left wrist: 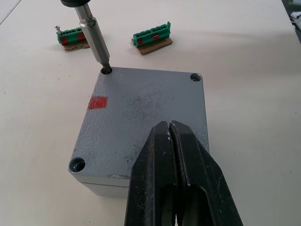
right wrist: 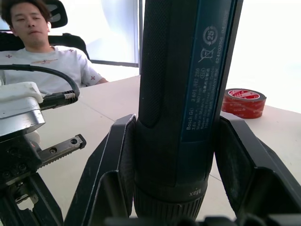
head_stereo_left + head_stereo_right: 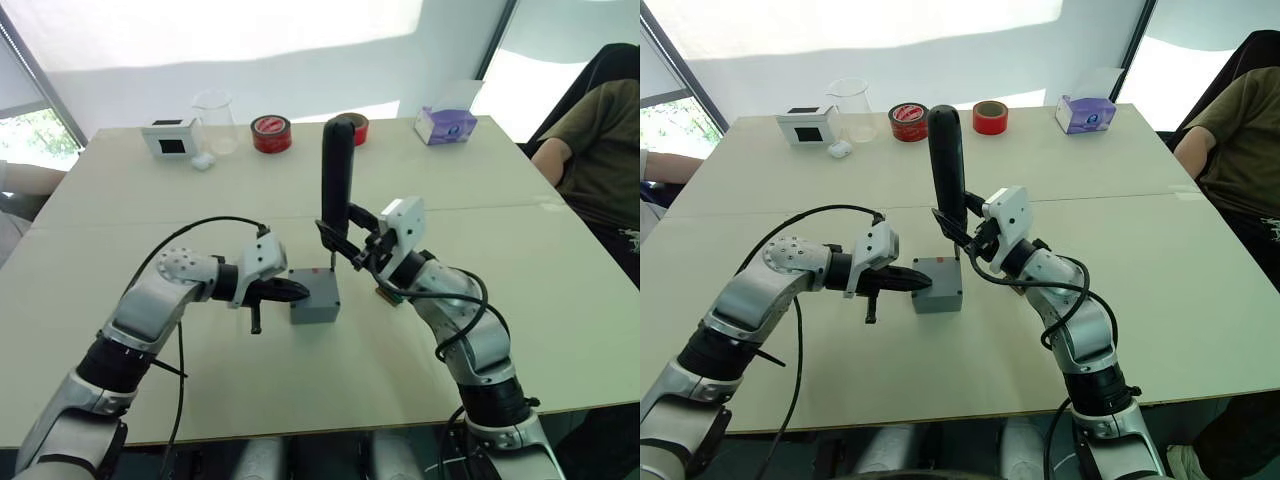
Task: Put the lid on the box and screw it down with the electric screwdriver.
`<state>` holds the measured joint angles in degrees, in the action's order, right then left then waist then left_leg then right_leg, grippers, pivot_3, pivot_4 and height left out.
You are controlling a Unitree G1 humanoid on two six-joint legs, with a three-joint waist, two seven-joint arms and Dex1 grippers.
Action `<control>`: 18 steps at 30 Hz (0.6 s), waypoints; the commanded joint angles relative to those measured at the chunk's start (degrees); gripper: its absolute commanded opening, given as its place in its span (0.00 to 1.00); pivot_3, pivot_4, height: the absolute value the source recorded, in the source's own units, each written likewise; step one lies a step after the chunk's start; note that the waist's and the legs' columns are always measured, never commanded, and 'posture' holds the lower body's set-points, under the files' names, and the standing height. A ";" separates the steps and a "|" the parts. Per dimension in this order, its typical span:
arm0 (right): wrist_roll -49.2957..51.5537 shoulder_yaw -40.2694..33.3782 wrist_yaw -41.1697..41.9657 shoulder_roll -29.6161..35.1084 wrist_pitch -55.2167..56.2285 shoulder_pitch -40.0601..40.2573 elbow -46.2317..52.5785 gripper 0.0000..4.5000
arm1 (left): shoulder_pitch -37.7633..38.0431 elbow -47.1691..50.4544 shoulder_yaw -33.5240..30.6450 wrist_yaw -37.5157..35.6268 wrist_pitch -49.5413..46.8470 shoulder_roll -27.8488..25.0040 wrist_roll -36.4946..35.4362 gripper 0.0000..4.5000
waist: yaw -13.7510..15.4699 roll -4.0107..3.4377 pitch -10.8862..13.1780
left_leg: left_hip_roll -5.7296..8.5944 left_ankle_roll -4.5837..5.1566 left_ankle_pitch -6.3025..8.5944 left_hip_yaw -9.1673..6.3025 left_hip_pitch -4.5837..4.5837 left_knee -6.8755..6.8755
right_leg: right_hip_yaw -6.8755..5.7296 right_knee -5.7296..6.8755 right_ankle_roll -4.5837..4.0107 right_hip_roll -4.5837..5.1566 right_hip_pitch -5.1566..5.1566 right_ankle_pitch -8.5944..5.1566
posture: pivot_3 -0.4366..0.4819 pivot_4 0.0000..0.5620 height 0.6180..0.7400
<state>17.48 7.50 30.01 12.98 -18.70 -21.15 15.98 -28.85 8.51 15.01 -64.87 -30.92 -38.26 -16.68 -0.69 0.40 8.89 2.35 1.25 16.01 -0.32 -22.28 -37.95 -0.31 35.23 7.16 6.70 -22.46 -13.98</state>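
Lid point(image 1: 141, 122) on box point(image 1: 155, 190), screwdriver bit point(image 1: 95, 42) in corner hole

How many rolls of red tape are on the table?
2. One red tape roll lies at the far edge beside the glass beaker; the other red tape roll lies beyond the upright electric screwdriver.

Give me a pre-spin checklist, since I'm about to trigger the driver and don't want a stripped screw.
1. Lid seated flush on box: ok.
2. Electric screwdriver bit in the corner hole: ok.
3. Right gripper clamped on the tool: ok.
4. Left gripper, fingers shut, pressing the lid: contact cannot tell.
5. Screw present in that hole: cannot tell.
6. Tool upright: ok, roughly vertical.
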 commanded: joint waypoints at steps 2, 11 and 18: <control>6.11 -4.71 1.44 1.68 -5.31 -4.47 1.43 0.41 | 1.41 -0.22 -0.26 -0.12 0.25 -0.99 0.48 0.00 | -0.01 -0.05 0.06 | 0.00 0.00 0.00 0.00 -0.06 0.00 | 0.00 0.00 0.00 0.02 -0.07 0.01 | 0.48 0.27 1.00; 31.26 -26.02 -10.93 12.68 -36.04 -28.95 -0.32 0.41 | 0.45 0.84 -8.55 2.29 -6.44 2.27 -9.00 0.00 | 0.14 -0.36 0.62 | 0.03 -0.27 -0.18 -0.07 -1.22 0.03 | -0.05 0.19 0.09 0.08 -1.08 0.16 | 0.48 0.27 1.00; 33.44 -25.69 -13.11 33.43 -71.46 -36.23 -16.10 0.41 | 1.19 8.83 -13.41 0.69 -13.17 -0.94 -17.78 0.00 | 0.07 -0.31 0.92 | 0.02 -0.17 -0.12 0.00 -1.39 0.06 | -0.01 -0.06 -0.09 0.25 -1.12 0.07 | 0.48 0.27 1.00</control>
<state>52.07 -19.05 15.94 42.65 -84.51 -56.49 1.03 -27.71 13.37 3.18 -63.10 -42.88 -38.02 -31.67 -0.62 0.09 9.81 2.37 1.09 15.90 -0.31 -23.73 -37.89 -0.32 35.14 7.05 6.97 -23.62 -13.91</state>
